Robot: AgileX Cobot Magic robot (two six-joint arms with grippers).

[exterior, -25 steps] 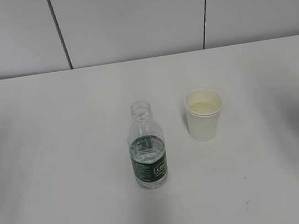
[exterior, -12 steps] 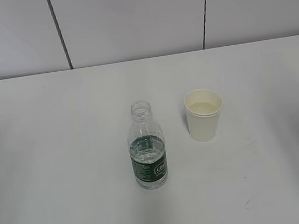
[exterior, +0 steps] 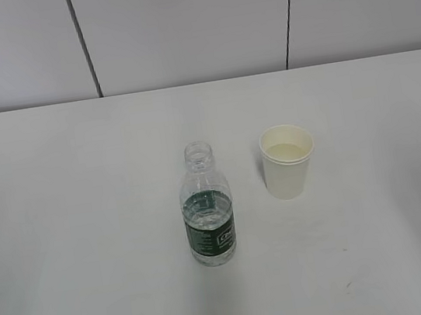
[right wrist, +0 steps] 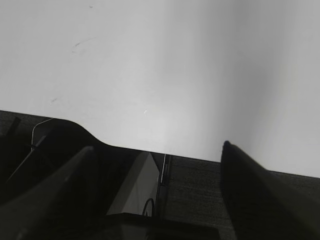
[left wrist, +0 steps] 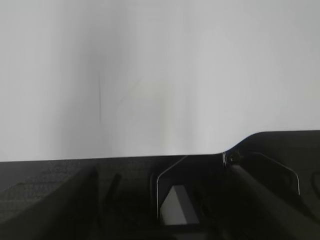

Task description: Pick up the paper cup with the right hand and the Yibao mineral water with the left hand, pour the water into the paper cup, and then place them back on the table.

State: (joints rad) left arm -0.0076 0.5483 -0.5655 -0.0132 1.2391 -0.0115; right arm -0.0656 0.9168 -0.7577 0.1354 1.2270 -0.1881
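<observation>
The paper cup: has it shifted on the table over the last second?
No. The paper cup stands right of the Yibao mineral water, same spot below the wall seam.

Only the faint shadows at the side edges of the table (exterior: 74, 302) have shifted slightly.

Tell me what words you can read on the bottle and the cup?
Bottle: its dark green label has a small white logo and lines of white print, all too small and blurred to read.
Cup: plain, with no words or signs on the side that shows.
Table: no writing.
</observation>
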